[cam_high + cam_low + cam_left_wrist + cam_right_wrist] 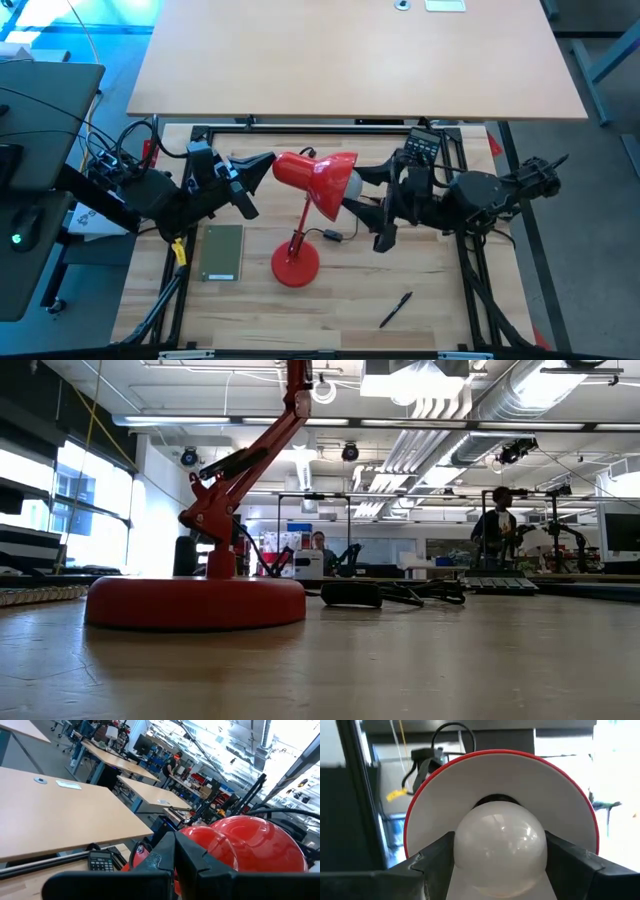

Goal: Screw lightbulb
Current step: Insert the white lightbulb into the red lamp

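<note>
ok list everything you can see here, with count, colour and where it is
lamp: one, red, mid-table, shade turned toward the right arm
lightbulb: one, white, at the shade's mouth
notebook: one, olive green, left of the lamp base
pen: one, black, front right of the table
calculator: one, black, back right of the table
left gripper: one, dark, shut, against the back of the shade
right gripper: one, dark, fingers either side of the lightbulb
</note>
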Controlling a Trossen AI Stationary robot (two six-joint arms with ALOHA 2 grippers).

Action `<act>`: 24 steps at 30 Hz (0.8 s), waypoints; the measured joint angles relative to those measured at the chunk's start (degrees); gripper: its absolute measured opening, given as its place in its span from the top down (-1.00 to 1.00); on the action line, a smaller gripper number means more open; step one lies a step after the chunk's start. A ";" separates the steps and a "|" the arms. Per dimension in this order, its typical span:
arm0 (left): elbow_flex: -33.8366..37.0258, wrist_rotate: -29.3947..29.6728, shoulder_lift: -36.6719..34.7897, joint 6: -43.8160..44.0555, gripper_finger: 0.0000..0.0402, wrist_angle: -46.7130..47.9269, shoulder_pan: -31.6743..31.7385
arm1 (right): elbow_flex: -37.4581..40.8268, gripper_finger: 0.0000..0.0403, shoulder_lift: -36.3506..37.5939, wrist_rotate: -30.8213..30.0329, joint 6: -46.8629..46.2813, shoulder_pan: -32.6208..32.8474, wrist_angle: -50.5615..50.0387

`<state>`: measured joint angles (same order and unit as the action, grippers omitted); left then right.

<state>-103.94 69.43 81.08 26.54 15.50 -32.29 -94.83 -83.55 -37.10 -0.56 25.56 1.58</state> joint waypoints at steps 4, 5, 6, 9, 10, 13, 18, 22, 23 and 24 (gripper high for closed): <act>0.00 -0.65 0.00 -3.57 1.00 -2.43 0.00 | 0.00 -0.28 0.00 0.40 -10.45 0.00 -0.07; 0.00 -0.96 0.01 -4.43 1.00 -2.90 0.00 | 0.00 -0.28 0.00 0.51 -13.35 -0.01 -0.07; 0.00 -1.33 0.01 -5.14 1.00 -3.41 0.00 | 0.00 -0.28 0.00 0.56 -16.22 -0.02 -0.09; 0.00 -1.62 0.02 -6.29 1.00 -3.88 0.00 | 0.00 -0.28 0.00 0.85 -24.03 -0.02 -0.13; 0.00 -1.62 0.00 -6.29 1.00 -3.86 -0.02 | 0.00 -0.28 0.00 1.02 -26.47 -0.02 -0.16; 0.00 -1.63 0.01 -6.71 1.00 -3.86 -0.02 | 0.00 -0.28 0.00 1.48 -34.55 -0.04 -0.28; 0.00 -1.64 0.03 -7.71 1.00 -3.73 0.00 | 0.00 -0.28 -0.04 3.18 -52.76 -0.02 -0.33; 0.00 -2.22 0.07 -7.73 1.00 -3.67 0.02 | 0.00 -0.28 -0.07 3.35 -70.54 0.02 -0.51; 0.00 -2.58 0.07 -7.73 1.00 -3.67 0.02 | 0.00 -0.28 -0.09 3.44 -73.97 0.02 -0.52; 0.00 -2.93 0.07 -7.72 1.00 -3.64 0.02 | 0.00 -0.28 -0.11 3.55 -76.61 0.02 -0.55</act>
<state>-103.94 66.49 81.14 18.82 11.87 -32.27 -94.83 -83.66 -33.55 -77.17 25.58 1.04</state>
